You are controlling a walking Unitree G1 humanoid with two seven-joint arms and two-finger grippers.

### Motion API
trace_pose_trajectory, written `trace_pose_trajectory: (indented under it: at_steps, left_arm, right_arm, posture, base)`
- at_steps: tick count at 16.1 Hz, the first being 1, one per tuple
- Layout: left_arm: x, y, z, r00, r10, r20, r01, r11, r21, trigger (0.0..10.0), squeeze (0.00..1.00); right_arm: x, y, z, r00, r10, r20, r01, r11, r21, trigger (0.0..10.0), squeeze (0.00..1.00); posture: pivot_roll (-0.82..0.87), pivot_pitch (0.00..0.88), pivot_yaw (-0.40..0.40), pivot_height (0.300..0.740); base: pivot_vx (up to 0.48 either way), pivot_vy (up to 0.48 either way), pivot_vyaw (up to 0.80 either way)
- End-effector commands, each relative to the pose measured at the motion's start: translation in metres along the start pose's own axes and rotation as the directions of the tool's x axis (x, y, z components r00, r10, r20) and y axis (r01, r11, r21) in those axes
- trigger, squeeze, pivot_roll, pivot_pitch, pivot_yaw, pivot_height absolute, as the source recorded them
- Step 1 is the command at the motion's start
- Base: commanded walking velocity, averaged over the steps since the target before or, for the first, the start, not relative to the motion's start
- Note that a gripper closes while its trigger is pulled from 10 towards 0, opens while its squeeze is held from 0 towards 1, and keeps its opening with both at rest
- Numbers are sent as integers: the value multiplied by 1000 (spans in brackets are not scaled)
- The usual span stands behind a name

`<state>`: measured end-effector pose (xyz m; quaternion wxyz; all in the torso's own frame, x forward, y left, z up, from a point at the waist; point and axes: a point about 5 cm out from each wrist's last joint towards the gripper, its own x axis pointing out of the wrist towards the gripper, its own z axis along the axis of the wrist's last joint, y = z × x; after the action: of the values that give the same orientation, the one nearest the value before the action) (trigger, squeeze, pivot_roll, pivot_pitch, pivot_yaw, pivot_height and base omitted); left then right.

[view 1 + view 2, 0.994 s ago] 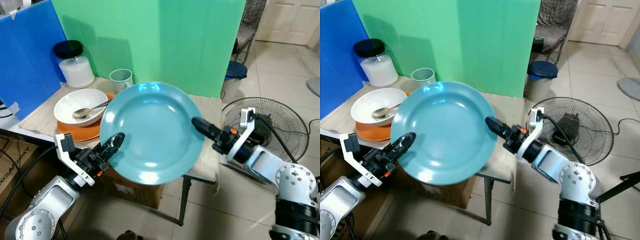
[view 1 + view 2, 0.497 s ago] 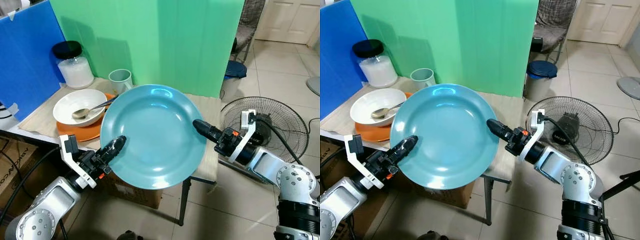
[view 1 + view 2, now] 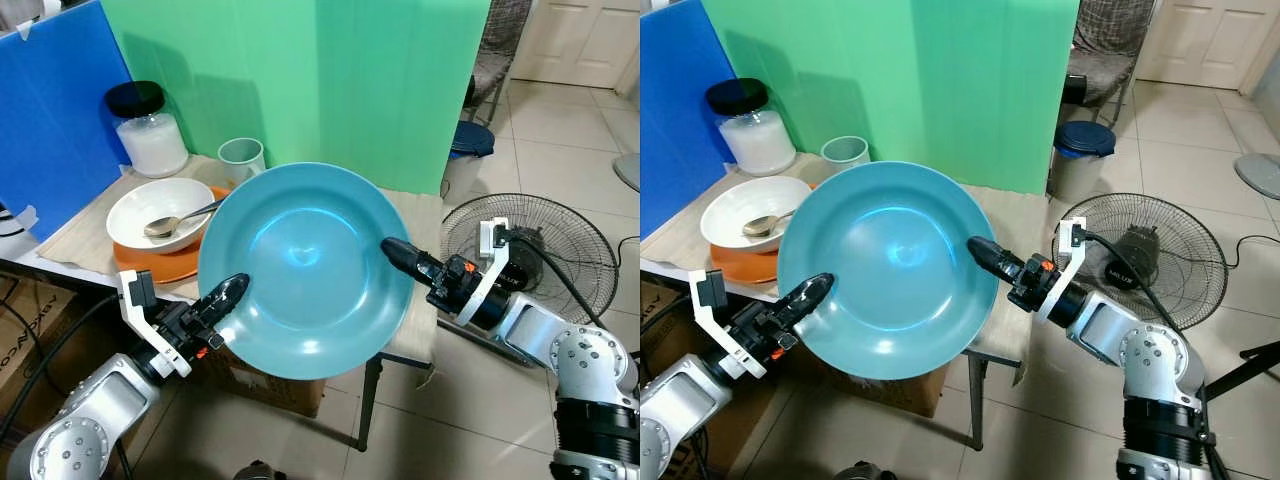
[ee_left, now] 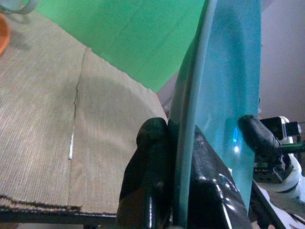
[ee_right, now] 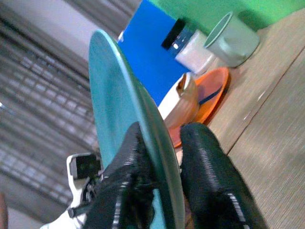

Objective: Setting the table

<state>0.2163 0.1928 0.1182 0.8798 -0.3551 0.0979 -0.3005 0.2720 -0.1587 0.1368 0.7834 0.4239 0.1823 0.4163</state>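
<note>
Teal round plate (image 3: 305,265), glossy and wide, sits dead centre of the frame, held up in the air and tipped so its face looks toward the camera, above the near edge of the cloth-covered table (image 3: 415,215). Both arms share it. The left gripper (image 3: 228,296) bites the rim at the lower left, and the left wrist view shows its two black fingers (image 4: 152,157) closed down on either side of the thin edge. The right gripper (image 3: 400,254) takes the opposite rim at centre right, its fingers (image 5: 209,176) likewise pinched across the edge, one on each face.

My read: this plate is rigid and probably ceramic or hard melamine, so fairly weighty for its span and quite breakable if dropped. That shiny glaze looks slippery, and a narrow pinch on a smooth rim could twist loose, so two opposite rim holds seem the sensible grip.

Over in the upper left of the frame, a white bowl (image 3: 160,212) with a metal spoon (image 3: 175,222) rests on an orange plate (image 3: 160,262); behind them stand a pale green cup (image 3: 242,160) and a black-lidded glass jar (image 3: 148,130). Bare cloth lies beneath the plate, a likely landing spot.
</note>
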Motion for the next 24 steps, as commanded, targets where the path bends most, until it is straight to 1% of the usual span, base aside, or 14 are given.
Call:
trace_pose_trajectory:
  at_steps: [1, 4, 5, 6, 7, 14, 15, 16, 17, 18, 19, 22, 24]
  left_arm:
    - [4, -16, 7, 991, -135, 22, 134, 991, 12, 0, 0]
    - [4, -21, 9, 986, -167, 13, 167, 986, 4, 0, 0]
    - [6, -20, 9, 987, -162, 5, 162, 987, 8, 0, 0]
    - [6, -19, 9, 988, -157, 2, 157, 988, 12, 0, 0]
    - [7, -19, 9, 988, -154, 0, 154, 988, 15, 0, 0]
    - [6, -17, 8, 990, -138, -13, 138, 990, 19, 0, 0]
    - [5, -14, 8, 994, -105, -28, 106, 994, 30, 0, 0]
    - [6, -11, 7, 997, -71, -36, 73, 997, 40, 5451, 0]
    - [7, -12, 7, 996, -90, -28, 91, 996, 26, 10000, 0]
    - [7, -12, 7, 995, -93, -28, 94, 995, 28, 10000, 0]
    - [7, -13, 8, 996, -93, -19, 93, 995, 37, 10000, 1000]
    - [7, -14, 11, 996, -92, -8, 92, 994, 53, 10000, 1000]
    - [7, -13, 11, 998, -62, -7, 62, 994, 86, 10000, 1000]
  right_arm:
    - [3, 1, 1, 999, -6, -35, 6, 1000, -14, 10000, 1000]
    - [5, -1, -1, 998, -19, -67, 16, 999, -52, 10000, 1000]
    - [6, 4, -2, 996, 23, -81, -28, 998, -58, 10000, 0]
    - [6, 5, -3, 996, 31, -88, -36, 997, -62, 4000, 0]
    - [6, 3, -4, 995, 20, -94, -27, 998, -65, 0, 0]
    - [5, 1, -9, 993, 20, -115, -30, 996, -83, 0, 0]
    - [4, 1, -9, 993, 19, -115, -29, 996, -86, 0, 0]
    - [4, 1, -9, 993, 18, -114, -28, 996, -88, 0, 0]
    - [4, 1, -8, 994, 19, -111, -29, 995, -92, 0, 0]
    - [4, 1, -8, 994, 18, -109, -29, 995, -94, 0, 0]
    - [4, 1, -8, 995, 13, -103, -24, 994, -103, 0, 0]
    - [3, 2, -8, 997, 8, -82, -17, 994, -105, 0, 0]
    - [2, 1, -8, 998, -1, -63, -6, 994, -108, 0, 0]
  posture:
    - [-57, 0, 73, 740]
    - [-56, 0, 70, 740]
    - [-56, 0, 71, 740]
    - [-58, 0, 71, 740]
    - [-58, 0, 72, 740]
    - [-56, 0, 75, 740]
    - [-56, 0, 74, 740]
    - [-56, 0, 74, 740]
    - [-56, 0, 73, 740]
    - [-56, 0, 73, 740]
    - [-58, 0, 75, 740]
    - [-63, 0, 82, 740]
    - [-64, 0, 83, 740]
  base:
    - [0, 0, 0]
    - [0, 0, 0]
    - [0, 0, 0]
    - [0, 0, 0]
    - [0, 0, 0]
    - [0, 0, 0]
    - [0, 0, 0]
    - [0, 0, 0]
    - [0, 0, 0]
    - [0, 0, 0]
    - [0, 0, 0]
    - [0, 0, 0]
    - [0, 0, 0]
